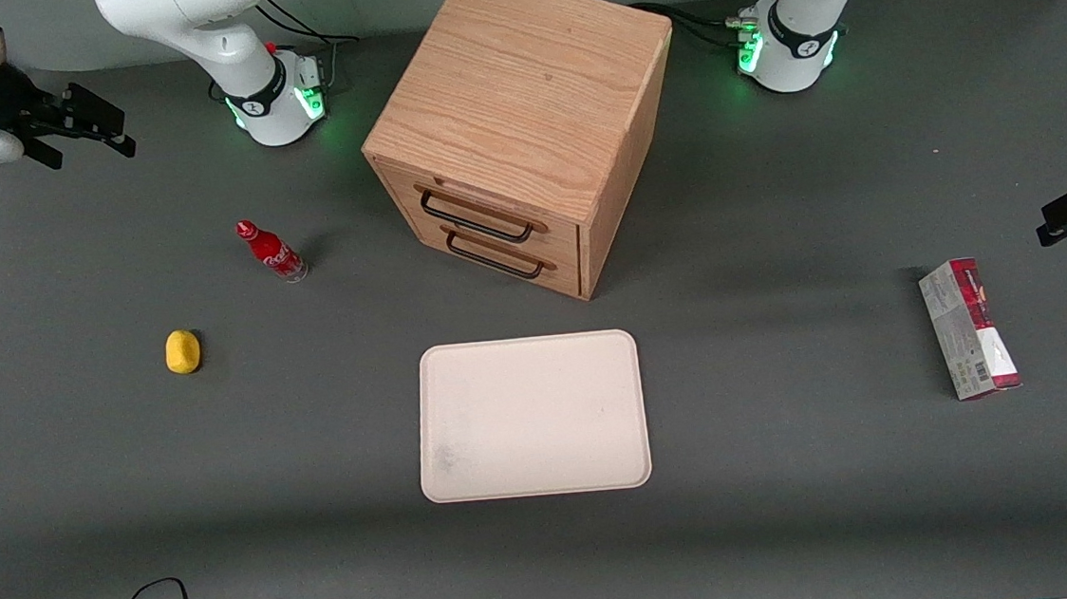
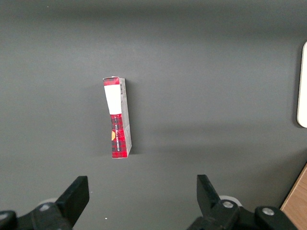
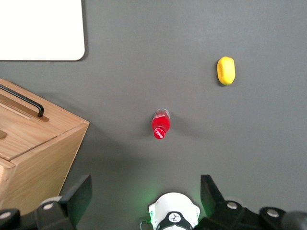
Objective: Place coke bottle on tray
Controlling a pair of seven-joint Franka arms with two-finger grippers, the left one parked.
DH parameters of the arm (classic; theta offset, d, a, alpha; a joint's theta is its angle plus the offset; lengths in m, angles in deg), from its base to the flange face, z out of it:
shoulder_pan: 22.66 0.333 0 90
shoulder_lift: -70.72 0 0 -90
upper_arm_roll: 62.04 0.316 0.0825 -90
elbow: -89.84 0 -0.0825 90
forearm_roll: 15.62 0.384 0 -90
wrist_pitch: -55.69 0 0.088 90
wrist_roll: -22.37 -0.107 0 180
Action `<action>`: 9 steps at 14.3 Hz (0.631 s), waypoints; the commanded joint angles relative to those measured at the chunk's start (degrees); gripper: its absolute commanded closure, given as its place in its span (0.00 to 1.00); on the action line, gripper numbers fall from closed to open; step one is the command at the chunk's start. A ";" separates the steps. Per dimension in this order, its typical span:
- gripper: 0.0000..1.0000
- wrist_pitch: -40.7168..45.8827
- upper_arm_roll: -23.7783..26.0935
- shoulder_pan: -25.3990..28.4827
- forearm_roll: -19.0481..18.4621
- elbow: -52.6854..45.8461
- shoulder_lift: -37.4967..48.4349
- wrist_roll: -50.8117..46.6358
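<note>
While the gripper (image 1: 91, 125) hangs high over the working arm's end of the table with its 2 black fingers (image 3: 72, 199) spread wide and nothing between them, the coke bottle (image 1: 271, 251) just stands upright on the dark grey mat (image 1: 794, 469), well apart from it. It's a slim red plastic bottle with a red cap, white script and a clear base. The tray (image 1: 531, 416) is a flat cream rectangle with rounded corners and a low rim, a bit smudged, and nothing is on it. It sits nearer the front camera than the bottle, in front of the wooden cabinet (image 1: 519, 120). That cabinet is a light oak-grain box with 2 drawers, both shut, each with a thin black wire handle. A small smooth yellow oval thing (image 1: 182, 352) lies near the bottle, closer to the camera. A red-and-grey cardboard carton (image 1: 969, 328) lies flat toward the parked arm's end.
</note>
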 commanded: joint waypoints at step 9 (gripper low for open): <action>0.00 -34.16 -0.30 0.19 -0.45 38.19 2.07 0.59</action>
